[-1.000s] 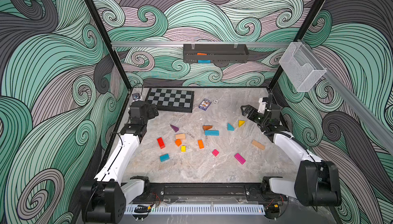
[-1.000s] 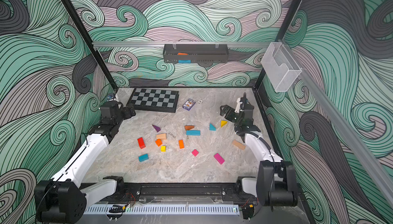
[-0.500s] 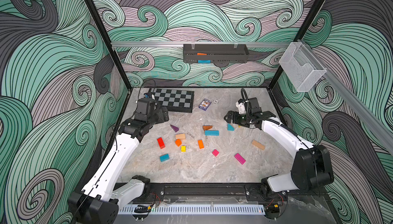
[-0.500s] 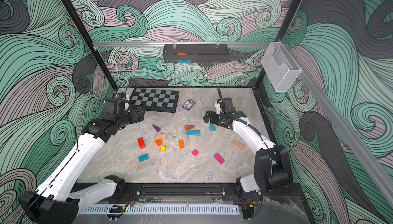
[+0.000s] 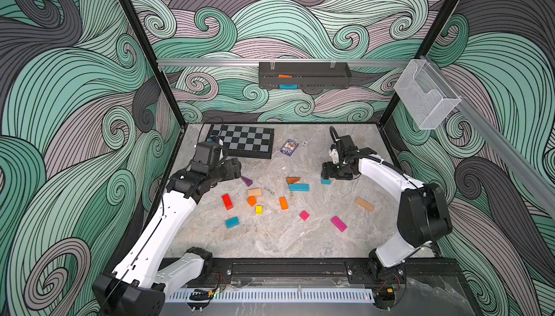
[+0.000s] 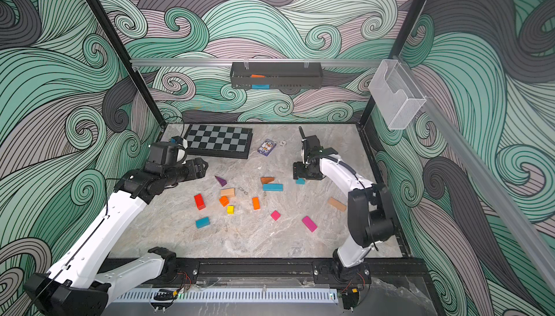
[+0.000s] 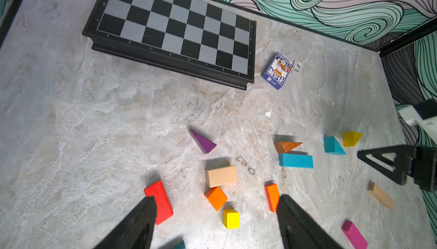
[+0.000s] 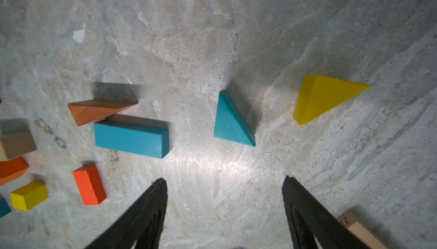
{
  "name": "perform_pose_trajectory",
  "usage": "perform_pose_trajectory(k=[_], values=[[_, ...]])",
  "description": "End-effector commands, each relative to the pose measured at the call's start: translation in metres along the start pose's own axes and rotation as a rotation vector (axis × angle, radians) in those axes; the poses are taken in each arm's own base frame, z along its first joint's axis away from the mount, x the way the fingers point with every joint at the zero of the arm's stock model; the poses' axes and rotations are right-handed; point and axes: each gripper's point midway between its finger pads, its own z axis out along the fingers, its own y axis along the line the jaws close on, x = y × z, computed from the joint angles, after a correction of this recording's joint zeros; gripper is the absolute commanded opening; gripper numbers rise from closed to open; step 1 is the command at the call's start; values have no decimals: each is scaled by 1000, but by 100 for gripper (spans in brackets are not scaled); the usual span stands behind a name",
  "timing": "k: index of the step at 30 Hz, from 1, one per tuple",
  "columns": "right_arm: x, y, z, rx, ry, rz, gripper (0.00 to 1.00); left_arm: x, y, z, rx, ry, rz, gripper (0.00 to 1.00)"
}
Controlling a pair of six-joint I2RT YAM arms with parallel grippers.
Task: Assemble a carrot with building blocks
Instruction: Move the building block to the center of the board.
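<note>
The building blocks lie scattered mid-table. Among them are a purple wedge (image 5: 247,181), a brown wedge (image 5: 292,180), a long teal block (image 5: 299,187), an orange cube (image 5: 251,200) and an orange cuboid (image 5: 283,203). My left gripper (image 5: 235,170) (image 7: 216,198) hovers open just left of the purple wedge, holding nothing. My right gripper (image 5: 327,175) (image 8: 224,179) is open and empty, low over the teal wedge (image 8: 233,122). A yellow wedge (image 8: 324,96) lies beside it, hidden under the arm in both top views.
A chessboard (image 5: 243,142), a purple card box (image 5: 289,147) and a white chip (image 5: 304,142) lie at the back. A beige cuboid (image 5: 364,204) and a pink cuboid (image 5: 338,224) lie to the right. A black shelf (image 5: 303,74) hangs on the back wall.
Both arms have swung in from the table's sides toward the blocks. The right gripper has come down over the teal and yellow wedges. No block has moved.
</note>
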Motion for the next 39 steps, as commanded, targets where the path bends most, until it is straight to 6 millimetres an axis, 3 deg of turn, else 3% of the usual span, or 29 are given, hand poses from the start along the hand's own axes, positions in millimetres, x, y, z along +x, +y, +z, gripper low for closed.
perform_pose_trajectory(k=[1, 6, 17, 32, 37, 39], values=[[-9, 2, 1, 25, 8, -51, 76, -6, -9, -15, 32, -24, -7, 81], [-23, -1, 15, 68, 18, -86, 75, -7, -16, -6, 50, -11, -2, 81], [3, 0, 47, 83, 124, -101, 68, 0, -21, 6, 69, 20, 21, 81], [10, -12, 68, 169, 172, -137, 65, -1, -26, 19, 79, 32, 27, 81], [11, -11, 71, 166, 179, -149, 58, -2, -26, 23, 77, 37, 24, 81], [11, -9, 72, 161, 179, -152, 50, -2, -26, 24, 76, 36, 23, 81]])
